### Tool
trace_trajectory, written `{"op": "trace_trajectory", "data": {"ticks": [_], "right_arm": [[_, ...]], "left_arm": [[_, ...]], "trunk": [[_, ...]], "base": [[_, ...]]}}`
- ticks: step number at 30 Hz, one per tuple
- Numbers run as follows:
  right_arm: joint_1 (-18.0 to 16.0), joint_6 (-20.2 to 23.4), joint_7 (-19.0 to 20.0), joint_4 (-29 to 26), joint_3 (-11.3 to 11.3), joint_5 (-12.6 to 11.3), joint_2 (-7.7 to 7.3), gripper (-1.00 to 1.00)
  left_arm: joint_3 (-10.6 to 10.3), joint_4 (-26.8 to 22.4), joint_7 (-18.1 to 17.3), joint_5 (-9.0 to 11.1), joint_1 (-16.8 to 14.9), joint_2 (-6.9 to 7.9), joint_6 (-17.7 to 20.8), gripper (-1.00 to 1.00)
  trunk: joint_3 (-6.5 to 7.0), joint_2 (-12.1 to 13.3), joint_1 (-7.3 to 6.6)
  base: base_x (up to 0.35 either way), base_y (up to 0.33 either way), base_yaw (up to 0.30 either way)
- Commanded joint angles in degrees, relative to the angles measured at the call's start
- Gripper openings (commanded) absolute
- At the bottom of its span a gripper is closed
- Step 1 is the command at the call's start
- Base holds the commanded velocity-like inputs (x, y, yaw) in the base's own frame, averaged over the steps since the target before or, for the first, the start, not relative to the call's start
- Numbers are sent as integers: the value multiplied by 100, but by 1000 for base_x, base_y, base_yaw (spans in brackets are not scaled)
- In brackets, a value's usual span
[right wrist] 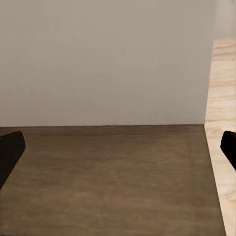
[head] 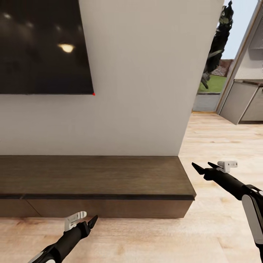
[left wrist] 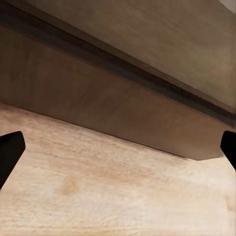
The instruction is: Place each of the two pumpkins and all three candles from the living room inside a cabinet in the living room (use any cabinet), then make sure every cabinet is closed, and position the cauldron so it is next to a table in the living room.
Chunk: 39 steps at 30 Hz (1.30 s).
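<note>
— What are your fingers doing?

— My left gripper [head: 90, 222] hangs low with its fingers [left wrist: 10, 152] spread wide and nothing between them. Just past the tips is the dark-brown cabinet [head: 95, 179], and its drawer front [left wrist: 98, 113] faces them, shut flush, above the pale wood floor [head: 153, 237]. My right gripper [head: 204, 168] is held higher, off the cabinet's end, and its fingers [right wrist: 10, 150] are likewise parted and empty.

— And beyond them?

— Ahead of my right fingers the cabinet's flat top runs to a plain white wall [head: 146, 73]. Above my left side, a black TV screen [head: 44, 47] hangs on that wall. Far off past my right fingers stand grey kitchen units [head: 241, 102] and a doorway onto green outdoors.
</note>
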Motion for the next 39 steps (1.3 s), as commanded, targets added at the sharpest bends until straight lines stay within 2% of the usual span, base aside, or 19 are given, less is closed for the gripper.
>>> {"op": "trace_trajectory", "data": {"ticks": [1, 26, 32, 39], "right_arm": [[-3, 46, 9, -3, -7, -38, 1, 100], [0, 35, 0, -3, 3, -33, -2, 100], [0, 35, -1, -3, 8, -33, -5, 100], [0, 92, 6, 3, 18, -33, -20, 100]], "left_arm": [[-6, -3, 58, 57, 2, 2, 13, 100], [4, 91, 70, 39, 20, -8, -19, 100], [10, 163, 70, 43, 20, -1, -153, 100], [3, 175, 70, 45, 20, 0, -185, 100]], "trunk": [[24, 40, -23], [712, 1042, -572], [876, 1283, -704], [1027, 1564, -857]], "base": [[0, 0, 0], [0, 0, 0], [0, 0, 0], [0, 0, 0]]}}
